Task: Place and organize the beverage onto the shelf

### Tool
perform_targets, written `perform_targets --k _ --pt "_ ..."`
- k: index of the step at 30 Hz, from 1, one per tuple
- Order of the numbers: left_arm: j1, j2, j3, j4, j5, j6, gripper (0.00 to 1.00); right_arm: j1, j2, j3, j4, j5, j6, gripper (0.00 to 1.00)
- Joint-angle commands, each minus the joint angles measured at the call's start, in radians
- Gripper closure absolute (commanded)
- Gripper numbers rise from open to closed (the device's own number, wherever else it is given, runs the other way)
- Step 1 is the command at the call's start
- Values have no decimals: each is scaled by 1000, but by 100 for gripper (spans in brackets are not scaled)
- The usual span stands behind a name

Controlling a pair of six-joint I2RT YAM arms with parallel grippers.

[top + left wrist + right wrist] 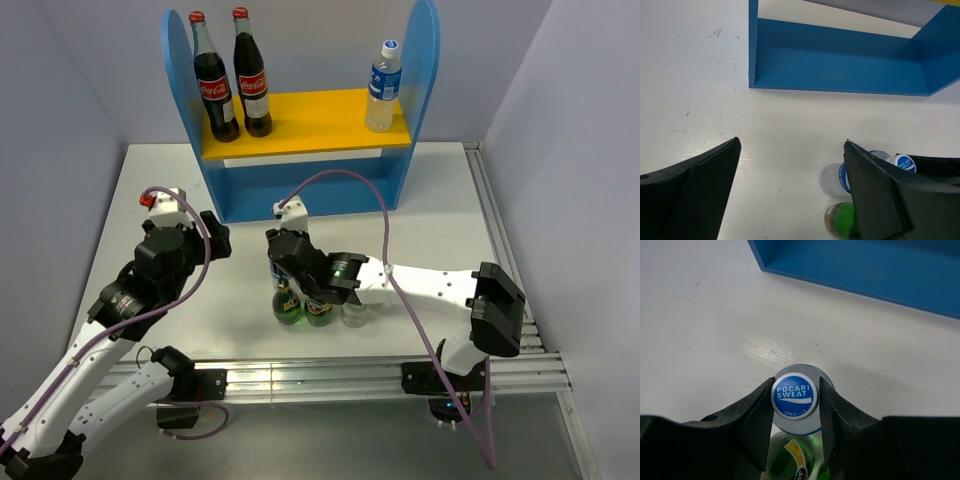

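The right gripper [796, 390] is closed on the blue "POCARI SWEAT" cap of a water bottle [794, 395], 1 finger pressed against each side of the cap. This bottle stands upright on the white bench [440, 200], in front of the shelf [425, 60] and clear of it.

Just on its near side is a tight cluster: 2 green glass bottles [290, 308] side by side, with a clear pale-capped bottle [355, 316] immediately to their right. The right wrist view shows 1 green bottle with a yellow label directly below the held cap.

The left gripper [790, 142] hangs over bare bench to the left of the cluster, its fingers spread wide with nothing between them.

On the shelf's yellow upper board, a second blue-capped water bottle [382, 90] stands at the right end, close to the right side panel. 2 tall red-capped cola bottles [232, 80] stand together at the left end. The blue base of the shelf holds no bottle where the wrist views show it.
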Motion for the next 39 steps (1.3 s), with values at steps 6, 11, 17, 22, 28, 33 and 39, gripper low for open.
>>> perform_targets --k 6,11,17,22,28,33,39 --pt "-4 -9 7 7 -5 0 10 -3 -65 284 -46 146 -133 100" --pt "-4 -9 7 6 -5 -1 10 -43 -83 416 -63 180 -239 100" --pt "-4 -10 7 6 -5 -2 10 -183 -63 707 -130 142 -299 100" --pt "-4 -9 6 6 -4 -1 10 -274 -3 929 -170 116 -356 100" --pt "-4 0 6 4 2 -2 10 -326 64 1087 -120 117 -437 100" --pt "-4 0 6 6 1 -2 10 -382 108 1137 -92 97 -454 100" --pt "-3 7 7 3 2 -2 10 -463 185 1196 -81 62 -450 100"
